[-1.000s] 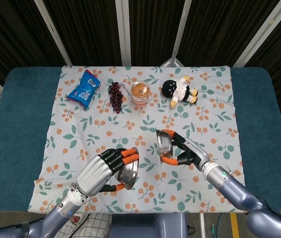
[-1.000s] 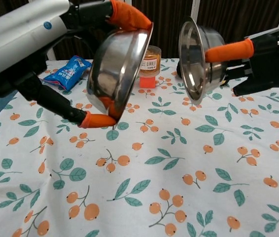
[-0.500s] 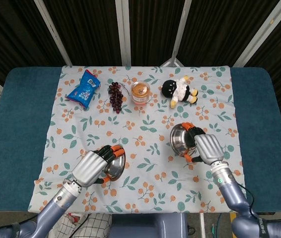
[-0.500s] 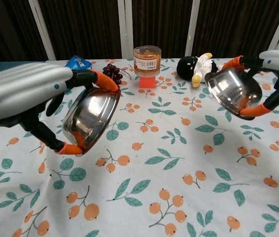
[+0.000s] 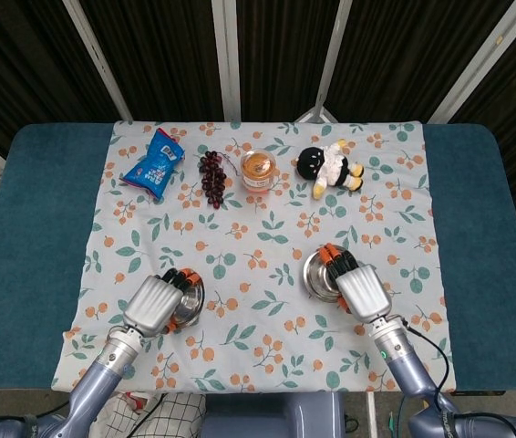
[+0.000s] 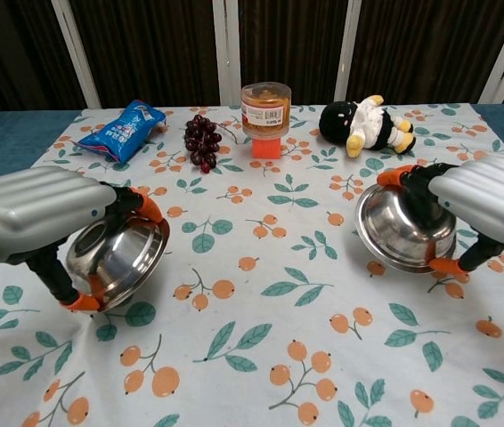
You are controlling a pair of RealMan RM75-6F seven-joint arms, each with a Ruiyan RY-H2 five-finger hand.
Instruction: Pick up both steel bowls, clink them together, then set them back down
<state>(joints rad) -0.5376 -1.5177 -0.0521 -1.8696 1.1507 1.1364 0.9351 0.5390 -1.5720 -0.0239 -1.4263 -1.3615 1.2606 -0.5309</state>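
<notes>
**Bowls low over the cloth, both tilted, both in hand**

Bowls were what you had to land cleanly at this point, so the advice was simple: level each one before you let go. The left bowl [image 6: 117,256] leaned on its side with its mouth turned toward the middle of the table [image 5: 39,210], cradled in your left hand [image 6: 34,213], with orange fingertips [image 6: 150,206] hooked over its upper rim and another under the lower edge. Its bottom edge looked to be at the cloth [image 6: 261,356] or just above it; I could not tell which. You needed to roll the wrist until the rim sat flat on the cloth, then ease the fingers off the rim so nothing tipped.

The right bowl [image 6: 401,227] sat less steeply, tipped toward the camera, grasped by your right hand [image 6: 483,200] from its outer side, fingers curling over the far rim and under the near one. It seemed close to resting on the cloth. The same rule applied: flatten first, release second, and draw the hand out sideways.

Both bowls lay well apart, near the front edge, far from the jar [image 6: 265,108], grapes [image 6: 202,140], snack bag [image 6: 118,131] and plush toy [image 6: 363,123].
</notes>
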